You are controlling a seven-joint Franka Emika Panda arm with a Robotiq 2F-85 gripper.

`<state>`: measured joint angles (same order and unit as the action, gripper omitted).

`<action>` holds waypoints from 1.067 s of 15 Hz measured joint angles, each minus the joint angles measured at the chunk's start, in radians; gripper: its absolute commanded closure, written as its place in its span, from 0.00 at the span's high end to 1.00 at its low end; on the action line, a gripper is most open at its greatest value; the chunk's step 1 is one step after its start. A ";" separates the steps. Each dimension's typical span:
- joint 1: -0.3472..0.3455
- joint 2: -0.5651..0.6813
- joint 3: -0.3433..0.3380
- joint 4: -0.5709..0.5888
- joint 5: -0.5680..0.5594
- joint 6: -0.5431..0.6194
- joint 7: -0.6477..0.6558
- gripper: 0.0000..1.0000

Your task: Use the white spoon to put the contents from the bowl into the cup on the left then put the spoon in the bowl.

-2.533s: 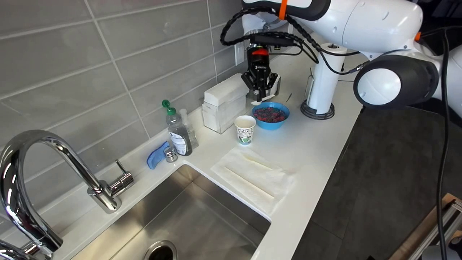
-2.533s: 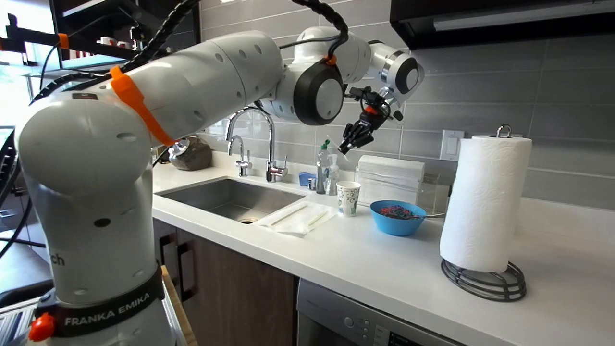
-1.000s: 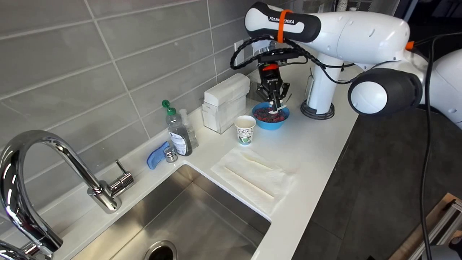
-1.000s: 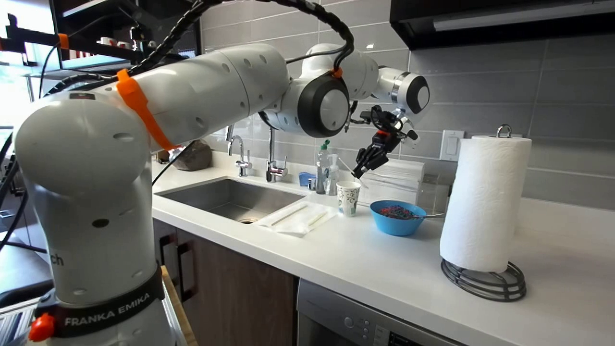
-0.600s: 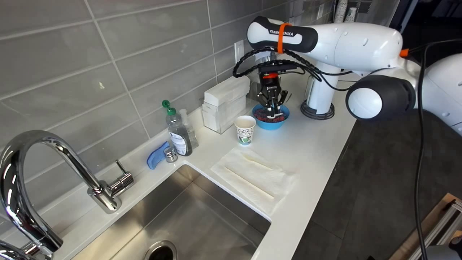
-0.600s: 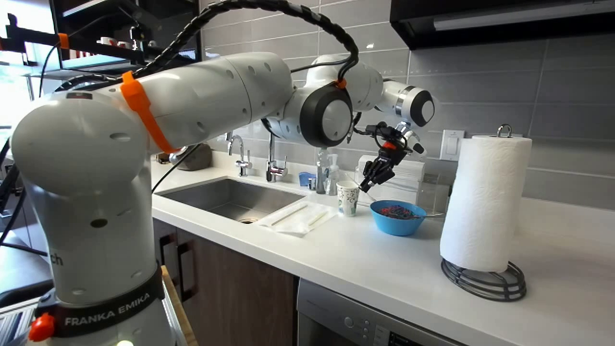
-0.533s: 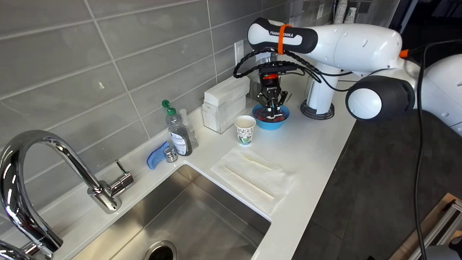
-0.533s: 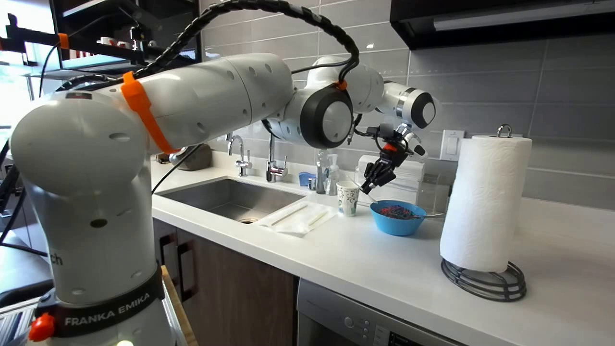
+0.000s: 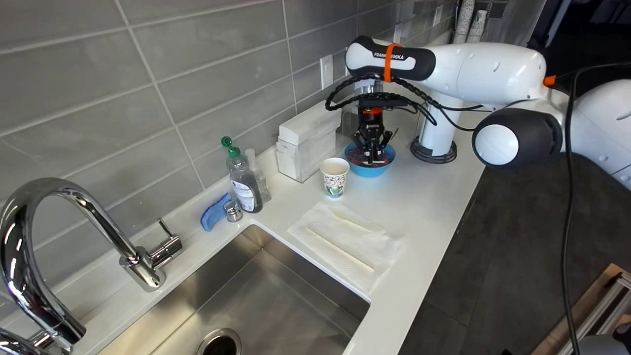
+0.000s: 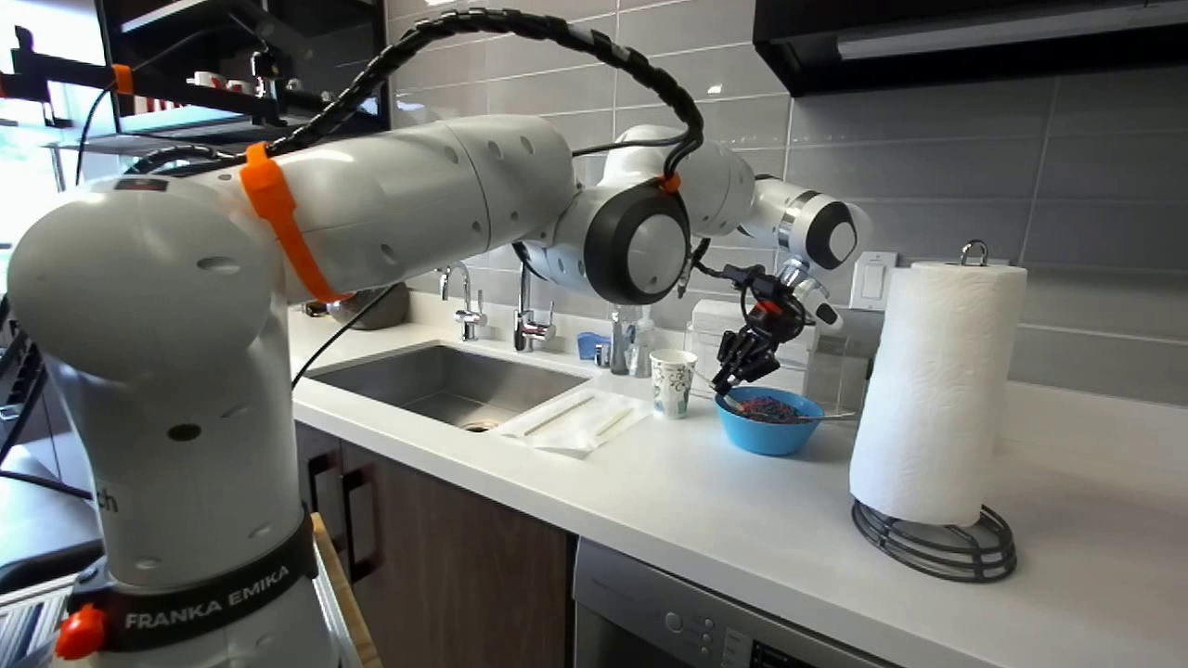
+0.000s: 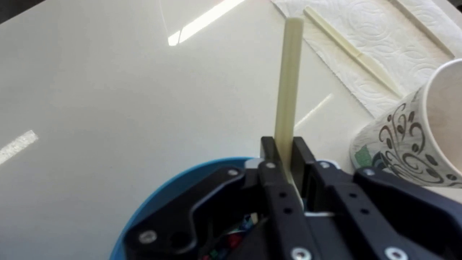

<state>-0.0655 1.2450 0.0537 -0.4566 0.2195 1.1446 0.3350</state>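
Here, the gripper [image 11: 284, 150] is clamped on the spoon [image 11: 288, 79], over the bowl [image 10: 768, 438]; the cup [image 9: 334, 180] stands just beside it; 2 utensils [image 11: 353, 54] lie on a paper towel [image 9: 345, 236].

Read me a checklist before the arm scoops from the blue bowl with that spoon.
1. End effector shut on the white spoon: ok, handle pinched.
2. Contents in the blue bowl to scoop: ok.
3. Bowl free of other utensils: not ok, what looks like a slim handle sticks out past its rim.
4. Spoon dug into the contents: cannot tell, its end is partly hidden.
5. Cup upright beside the bowl: ok.
6. Cup empty: cannot tell, its bottom is out of sight.
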 measured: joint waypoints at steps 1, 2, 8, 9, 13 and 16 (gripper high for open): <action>-0.005 0.006 0.004 0.000 0.004 0.006 -0.004 0.04; -0.011 0.011 0.007 0.000 0.008 0.010 -0.005 0.04; -0.043 0.032 0.018 0.000 0.028 0.061 -0.005 0.04; -0.044 0.033 0.018 0.000 0.028 0.072 -0.005 0.04; -0.045 0.038 0.018 0.000 0.021 0.106 -0.005 0.04; -0.044 0.043 0.013 0.000 0.008 0.127 -0.008 0.04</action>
<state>-0.1090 1.2884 0.0671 -0.4562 0.2276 1.2712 0.3274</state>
